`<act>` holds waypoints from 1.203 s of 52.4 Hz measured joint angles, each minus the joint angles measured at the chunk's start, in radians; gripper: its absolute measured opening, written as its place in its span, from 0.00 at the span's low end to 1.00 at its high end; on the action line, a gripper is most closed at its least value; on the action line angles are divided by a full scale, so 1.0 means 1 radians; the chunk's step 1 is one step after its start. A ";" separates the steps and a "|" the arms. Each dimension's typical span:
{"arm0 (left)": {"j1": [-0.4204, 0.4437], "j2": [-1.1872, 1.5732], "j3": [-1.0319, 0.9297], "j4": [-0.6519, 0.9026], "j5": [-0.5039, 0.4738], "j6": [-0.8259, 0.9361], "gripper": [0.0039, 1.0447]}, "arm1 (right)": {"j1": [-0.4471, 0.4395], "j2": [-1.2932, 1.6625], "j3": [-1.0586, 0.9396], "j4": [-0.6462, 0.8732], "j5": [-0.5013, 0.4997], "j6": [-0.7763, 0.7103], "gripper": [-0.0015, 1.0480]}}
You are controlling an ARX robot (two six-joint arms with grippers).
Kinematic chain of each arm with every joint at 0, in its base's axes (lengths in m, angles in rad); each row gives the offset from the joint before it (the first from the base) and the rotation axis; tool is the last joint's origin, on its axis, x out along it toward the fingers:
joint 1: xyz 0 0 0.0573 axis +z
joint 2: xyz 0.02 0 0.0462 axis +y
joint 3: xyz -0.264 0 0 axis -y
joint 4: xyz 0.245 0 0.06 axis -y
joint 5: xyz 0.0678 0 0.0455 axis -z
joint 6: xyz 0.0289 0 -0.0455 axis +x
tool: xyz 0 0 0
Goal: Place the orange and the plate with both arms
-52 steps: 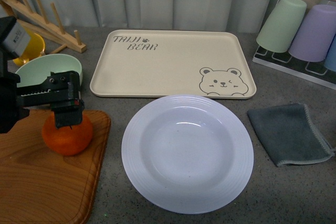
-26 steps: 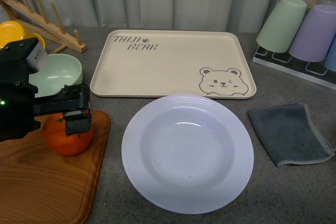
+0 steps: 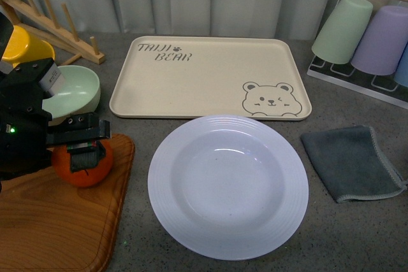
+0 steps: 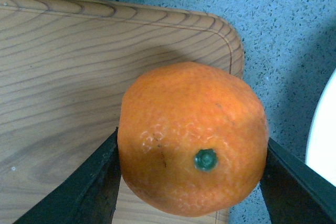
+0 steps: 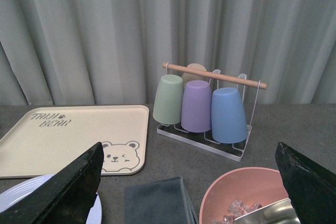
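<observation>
The orange (image 3: 81,169) sits at the right end of a wooden cutting board (image 3: 51,221) at the front left. My left gripper (image 3: 83,148) is closing on it from above; in the left wrist view the orange (image 4: 191,137), green stem spot showing, fills the gap between both black fingers (image 4: 89,187). The large white ridged plate (image 3: 228,186) lies empty at the front centre; its edge shows in the left wrist view (image 4: 323,135). My right gripper (image 5: 191,182) is open and empty, held above the table's right side, out of the front view.
A beige bear tray (image 3: 207,78) lies behind the plate. A mint bowl (image 3: 70,93), a yellow mug (image 3: 22,46) and a wooden rack (image 3: 51,23) stand at back left. A grey cloth (image 3: 350,160) and a cup rack (image 3: 370,36) are at right. A pink bowl (image 5: 247,195) sits below my right gripper.
My left arm has come lower over the orange, and its fingers are closing on it. The orange and the plate have not shifted.
</observation>
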 joint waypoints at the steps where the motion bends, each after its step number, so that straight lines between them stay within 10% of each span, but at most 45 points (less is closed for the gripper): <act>1: 0.000 0.000 0.000 0.002 0.002 0.000 0.63 | 0.000 0.000 0.000 0.000 0.000 0.000 0.91; 63: -0.423 0.180 0.225 0.021 0.034 -0.134 0.62 | 0.000 0.000 0.000 0.000 0.000 0.000 0.91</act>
